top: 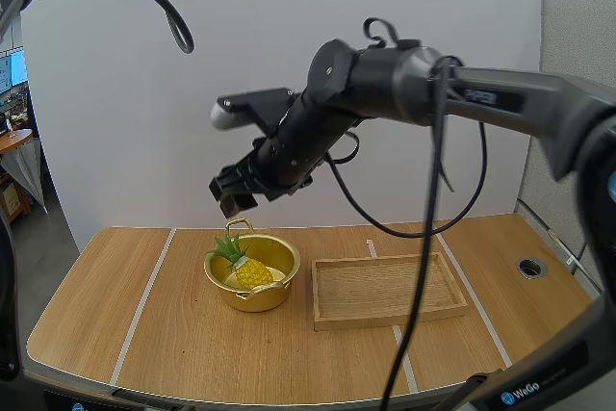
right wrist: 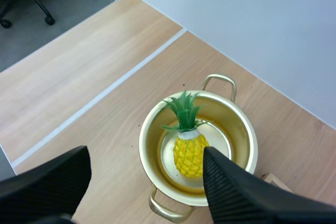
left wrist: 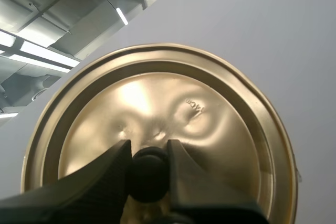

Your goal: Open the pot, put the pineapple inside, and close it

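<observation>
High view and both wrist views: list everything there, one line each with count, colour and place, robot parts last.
light wooden table: one, pale wood with white lines, under everything.
gold metal pot: one, gold, open, standing left of the table's middle.
yellow toy pineapple with green leaves: one, yellow and green, lying inside the pot.
shallow rectangular wooden tray: one, light wood, right of the pot, nothing in it.
round gold metal lid: one, gold with a black knob, held up off the table.
left gripper: one, black, pinching the lid's knob.
right gripper: one, black, fingers apart, above the pot.
</observation>
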You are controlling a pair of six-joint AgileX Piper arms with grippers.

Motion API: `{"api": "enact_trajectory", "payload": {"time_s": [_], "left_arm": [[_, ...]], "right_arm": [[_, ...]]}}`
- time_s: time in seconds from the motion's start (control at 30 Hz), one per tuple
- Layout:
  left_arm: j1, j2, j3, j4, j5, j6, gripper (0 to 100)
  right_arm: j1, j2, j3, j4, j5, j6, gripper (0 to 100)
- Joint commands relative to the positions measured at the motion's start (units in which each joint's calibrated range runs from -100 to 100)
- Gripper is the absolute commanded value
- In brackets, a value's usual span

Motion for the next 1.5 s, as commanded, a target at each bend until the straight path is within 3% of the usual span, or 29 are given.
{"api": "enact_trajectory", "payload": {"time_s": [0.0,0.13,0.17,0.3,0.33,0.53,0.8,1.2,1.47], "left_arm": [[-0.09,-0.5,-0.8,-0.5,-2.0,-0.2,0],[-0.09,-0.5,-0.8,-0.5,-2.0,-0.2,0],[-0.09,-0.5,-0.8,-0.5,-2.0,-0.2,0],[-0.09,-0.5,-0.8,-0.5,-2.0,-0.2,0],[-0.09,-0.5,-0.8,-0.5,-2.0,-0.2,0],[-0.09,-0.5,-0.8,-0.5,-2.0,-0.2,0],[-0.09,-0.5,-0.8,-0.5,-2.0,-0.2,0],[-0.09,-0.5,-0.8,-0.5,-2.0,-0.2,0],[-0.09,-0.5,-0.8,-0.5,-2.0,-0.2,0]], "right_arm": [[0.0,-2.7,0.2,-1.3,0.0,1.3,100],[0.0,-4.6,0.2,-3.7,1.1,3.3,100],[0.0,-4.9,0.2,-3.5,1.5,3.3,88],[0.0,-6.4,0.2,-2.7,4.0,3.3,14],[0.0,-6.7,0.2,-2.5,4.3,3.3,0],[0.0,-7.7,0.2,-3.4,4.5,3.5,0],[0.0,-6.1,0.2,0.3,2.2,3.2,0],[0.0,9.4,-0.4,1.0,-11.2,0.4,0],[0.0,19.4,-5.5,3.2,-12.9,-1.4,0]]}}
